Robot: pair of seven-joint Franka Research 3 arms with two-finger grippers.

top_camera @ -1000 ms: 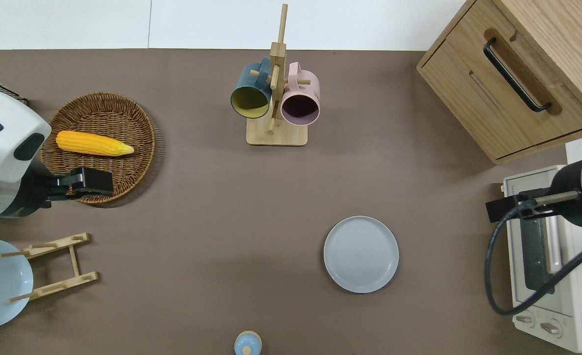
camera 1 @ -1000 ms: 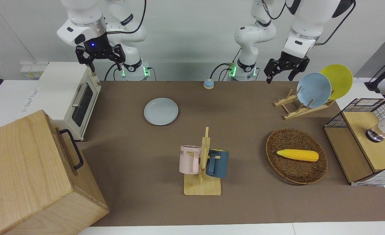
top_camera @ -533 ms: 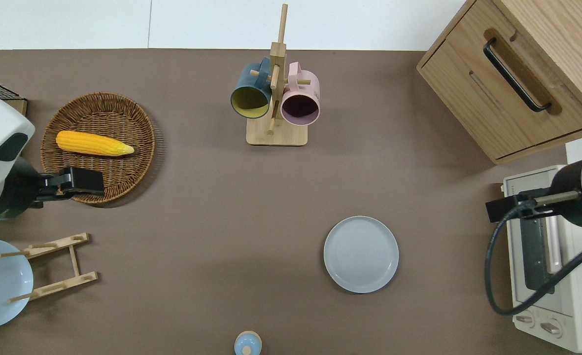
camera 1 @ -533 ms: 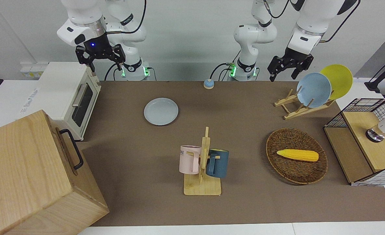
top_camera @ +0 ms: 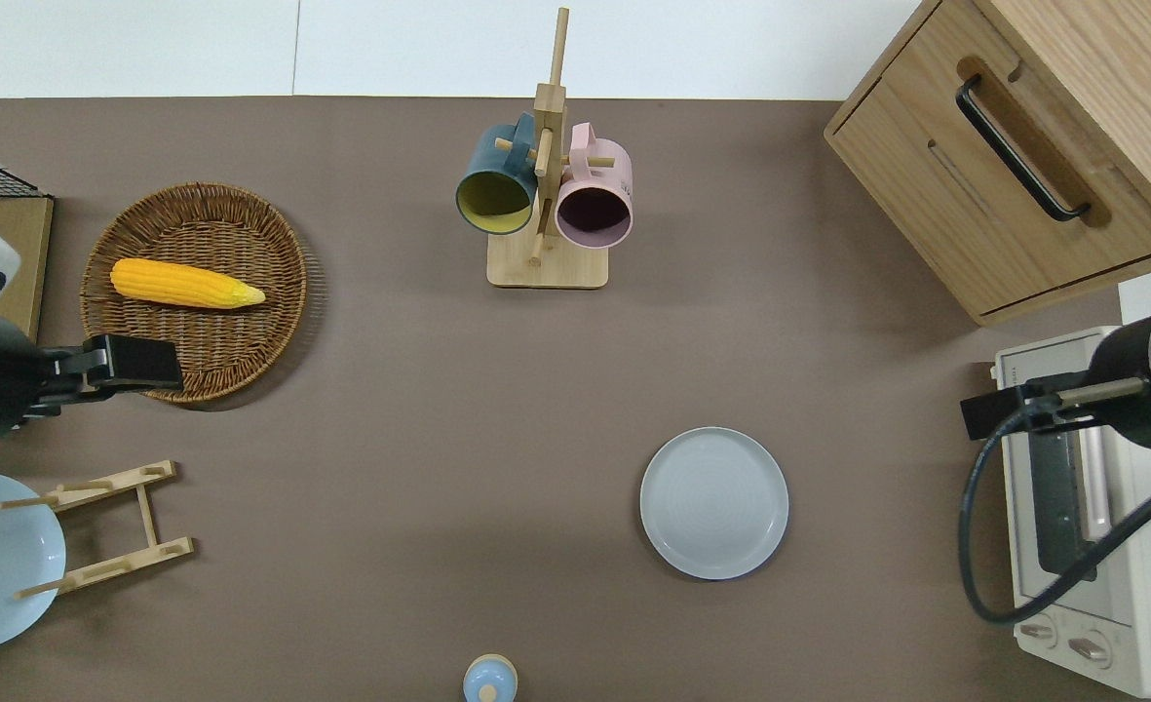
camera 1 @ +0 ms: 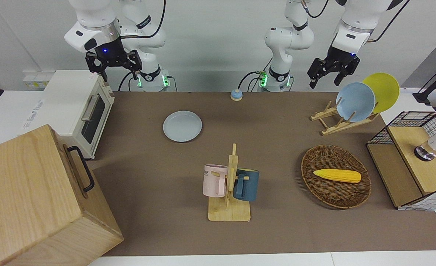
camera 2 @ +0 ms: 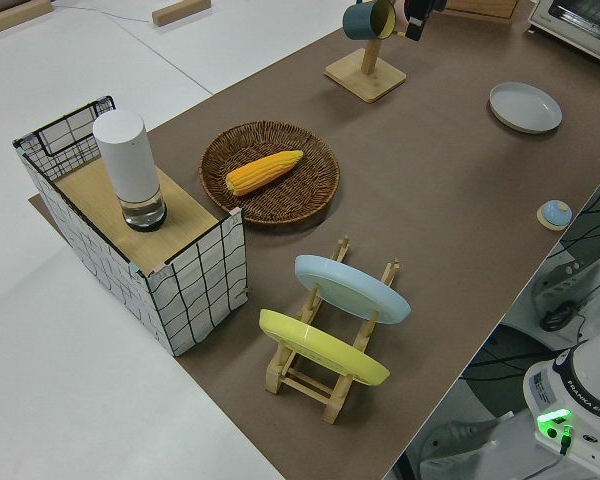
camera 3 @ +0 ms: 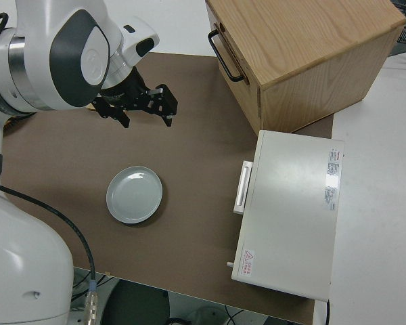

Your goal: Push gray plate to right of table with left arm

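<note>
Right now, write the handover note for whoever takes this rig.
Left gripper: open, empty, up in the air over the wicker basket's rim, at its own end of the table.
Right gripper: open, empty, parked.
Gray plate: flat on the table, past the middle toward the right arm's end, apart from the toaster oven. Nothing touches it.
Done: cannot tell whether any push has been made.
Left: if the plate must end closer to the right arm's end, the left arm has to cross most of the table, come down beside the plate and push it that way.
</note>
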